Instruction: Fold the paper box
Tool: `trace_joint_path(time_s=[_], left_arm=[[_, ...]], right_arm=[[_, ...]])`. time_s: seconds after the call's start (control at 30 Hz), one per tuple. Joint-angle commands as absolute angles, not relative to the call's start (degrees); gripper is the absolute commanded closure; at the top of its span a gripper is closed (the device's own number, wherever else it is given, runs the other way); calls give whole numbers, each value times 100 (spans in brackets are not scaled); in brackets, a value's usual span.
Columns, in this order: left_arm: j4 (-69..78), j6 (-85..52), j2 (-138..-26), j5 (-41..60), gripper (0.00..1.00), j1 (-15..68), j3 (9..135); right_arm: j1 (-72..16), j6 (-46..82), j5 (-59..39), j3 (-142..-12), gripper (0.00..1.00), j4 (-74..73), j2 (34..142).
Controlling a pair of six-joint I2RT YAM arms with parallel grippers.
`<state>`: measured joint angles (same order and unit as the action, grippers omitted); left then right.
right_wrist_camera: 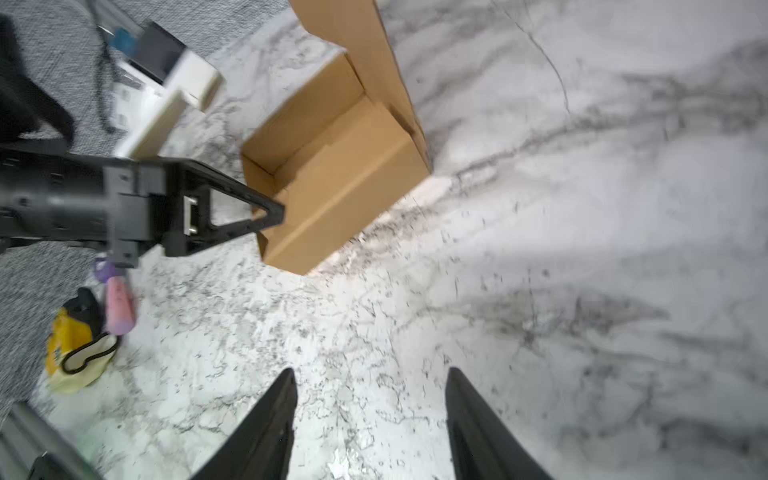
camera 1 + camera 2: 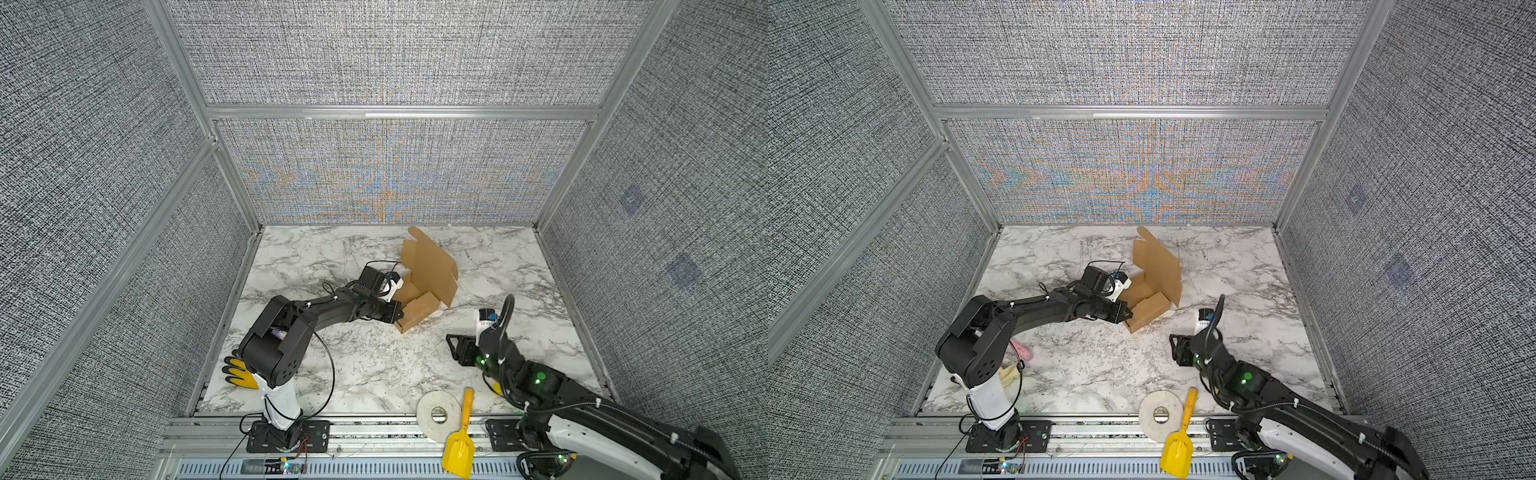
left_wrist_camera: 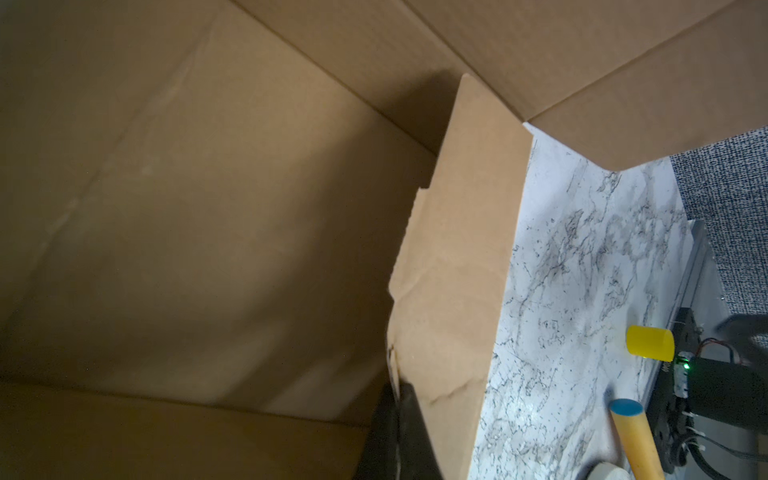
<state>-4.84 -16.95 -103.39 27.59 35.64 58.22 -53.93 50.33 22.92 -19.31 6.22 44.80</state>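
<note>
Your left hand (image 2: 397,313) is clamped shut on the near side wall of the box (image 2: 419,303), probably to hold that thin wall upright while the flaps fold in. The box sits on the marble-patterned desk (image 2: 353,374), with its lid (image 2: 430,266) standing tilted behind the tray. Your right hand (image 1: 372,374) hovers near the box's front, jaws apart and empty. The box is brown corrugated card, creased, shallow and rectangular.
</note>
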Motion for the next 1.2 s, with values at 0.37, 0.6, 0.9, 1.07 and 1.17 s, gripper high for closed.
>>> trace_joint_path(time_s=[0.37, 0.6, 0.9, 1.07, 1.17], left_arm=[[-678, -1608, -10350, 2534, 95, 3639, 5827], [-652, -1608, -10365, 2535, 95, 3674, 5838], [-707, -1609, -10384, 2492, 94, 3692, 5880], [-687, -1608, -10371, 2492, 85, 3700, 5857], [-789, -1591, -10258, 2372, 71, 3700, 5897]], right_arm=[[-5373, 6513, 3326, -3646, 44, -1573, 8376], [-4947, 6466, 2694, -3950, 43, -2134, 9046], [-4756, 6866, 2355, -4023, 43, -2196, 9568], [-4677, 6755, 2214, -4141, 43, -2047, 9772], [-4607, 6885, 2144, -4030, 44, -2086, 9789]])
